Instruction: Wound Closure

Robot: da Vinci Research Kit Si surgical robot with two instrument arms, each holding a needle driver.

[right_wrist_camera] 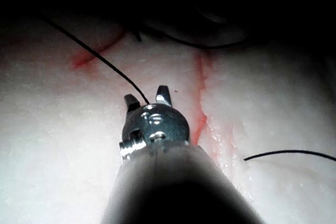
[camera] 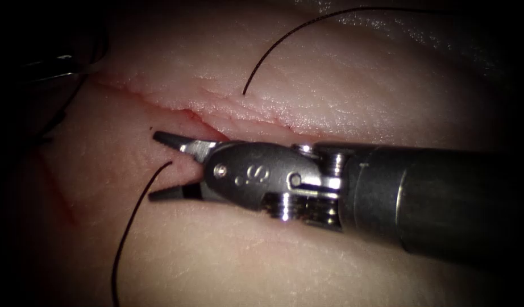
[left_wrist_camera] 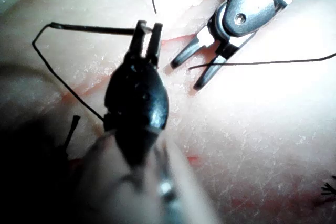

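Observation:
The tissue [camera: 330,85] has a cut [camera: 177,108] running from upper left to the middle, lined with red fluid. My right tool [camera: 155,166] lies across the tissue from the right with its jaws open and holding nothing. A thread comes out of the tissue between its fingertips [camera: 159,137] and trails down. The thread goes into the tissue on the far side of the cut. At the cut's left end, my left tool [left_wrist_camera: 148,26] is shut on a dark, stiff, straight piece that looks like the needle [left_wrist_camera: 94,28], gripped near one end and lying above the tissue. Thread [left_wrist_camera: 63,80] trails from its other end.
A short cut stub of thread [left_wrist_camera: 72,127] stands up from the tissue beside the left tool's shaft. Red streaks [camera: 60,196] mark the tissue at lower left. The right tool's thick shaft [camera: 444,199] covers the right part of the cut.

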